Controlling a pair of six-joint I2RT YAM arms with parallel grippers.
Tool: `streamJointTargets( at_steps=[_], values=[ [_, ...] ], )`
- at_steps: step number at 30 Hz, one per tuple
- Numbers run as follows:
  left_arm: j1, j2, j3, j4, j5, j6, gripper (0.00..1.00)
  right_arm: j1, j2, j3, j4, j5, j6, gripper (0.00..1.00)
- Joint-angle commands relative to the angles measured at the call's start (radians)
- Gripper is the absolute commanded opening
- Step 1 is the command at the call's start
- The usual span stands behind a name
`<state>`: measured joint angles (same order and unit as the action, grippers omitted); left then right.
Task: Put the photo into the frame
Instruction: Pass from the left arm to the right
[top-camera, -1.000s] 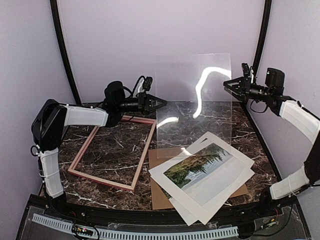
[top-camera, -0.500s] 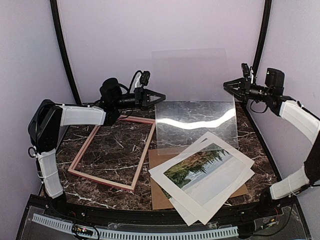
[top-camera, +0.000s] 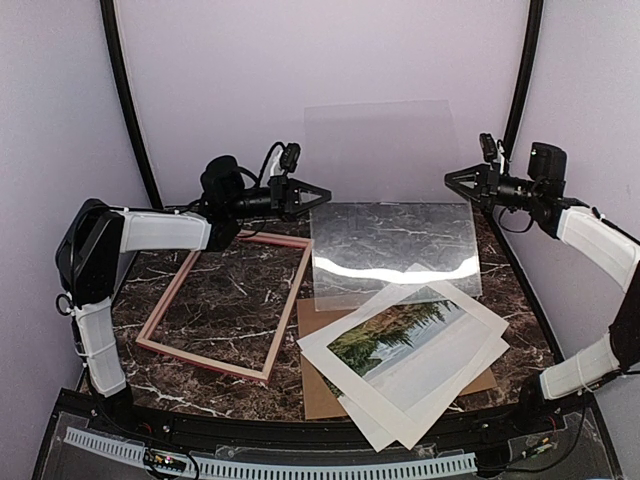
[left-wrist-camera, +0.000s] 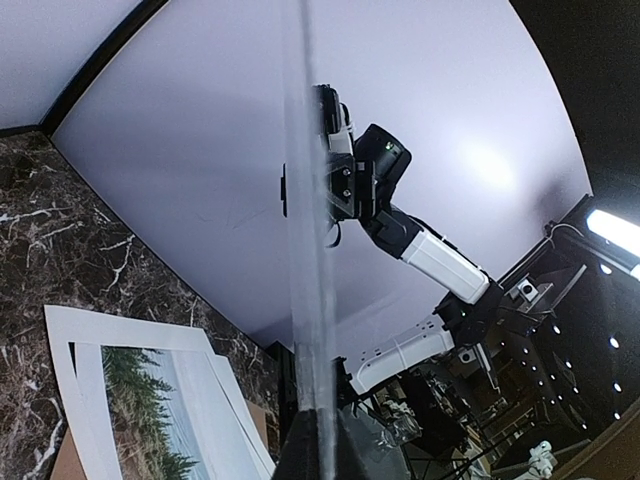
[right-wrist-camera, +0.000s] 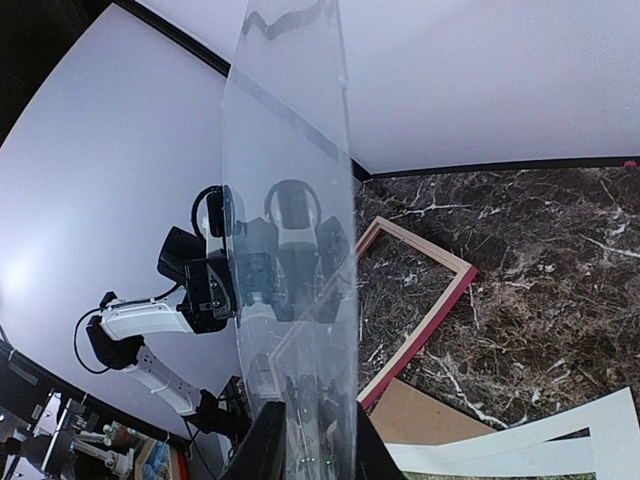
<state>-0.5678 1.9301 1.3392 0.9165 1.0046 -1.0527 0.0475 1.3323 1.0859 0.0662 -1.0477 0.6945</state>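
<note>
Near right of desk (top-camera: 510, 270): photo (top-camera: 400, 335) face up on white boards (top-camera: 400, 420), apart from frame (top-camera: 288, 310). Its long axis slants near-left to far-right.
Mid-left: frame flat, vacant, long axis judged near-far.
Far: clear sheet (top-camera: 390, 245) aloft. Left pincer (top-camera: 326, 194) clamped on left edge. Right pincer (top-camera: 449, 181) straddles right edge; clamp cannot tell.
Advise: keep sheet level, untwisted; lower square to rails.

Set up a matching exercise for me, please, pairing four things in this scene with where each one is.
Things:
1. photo
2. frame
3. clear sheet
4. brown board

Places:
A. partly covered by the white sheets
B. raised in the air at the back
C. lying flat on the left side
D. front right, picture side up

Pairs: 1-D, 2-C, 3-B, 4-A
</note>
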Motion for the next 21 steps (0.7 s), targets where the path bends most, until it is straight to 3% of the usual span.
streamJointTargets(
  at_steps=[1,8,12,17,20,21],
  values=[
    [-0.006,-0.071,0.006,-0.013,-0.015,0.035,0.0,0.005,-0.027,0.001,0.029,-0.019,-0.003,0.16],
    [-0.005,-0.082,-0.005,-0.076,-0.03,0.081,0.0,0.005,-0.021,0.01,0.024,-0.025,0.0,0.01],
    [-0.003,-0.094,-0.006,-0.135,-0.044,0.141,0.02,0.005,-0.026,0.002,0.056,-0.031,0.032,0.0],
    [0.02,-0.122,-0.026,-0.216,-0.085,0.191,0.3,-0.003,-0.034,-0.006,0.144,-0.049,0.125,0.0],
    [0.056,-0.151,-0.058,-0.275,-0.127,0.208,0.59,-0.005,-0.04,-0.007,0.217,-0.064,0.202,0.0],
    [0.065,-0.158,-0.064,-0.291,-0.135,0.215,0.63,-0.005,-0.043,-0.005,0.239,-0.066,0.226,0.0]
  ],
)
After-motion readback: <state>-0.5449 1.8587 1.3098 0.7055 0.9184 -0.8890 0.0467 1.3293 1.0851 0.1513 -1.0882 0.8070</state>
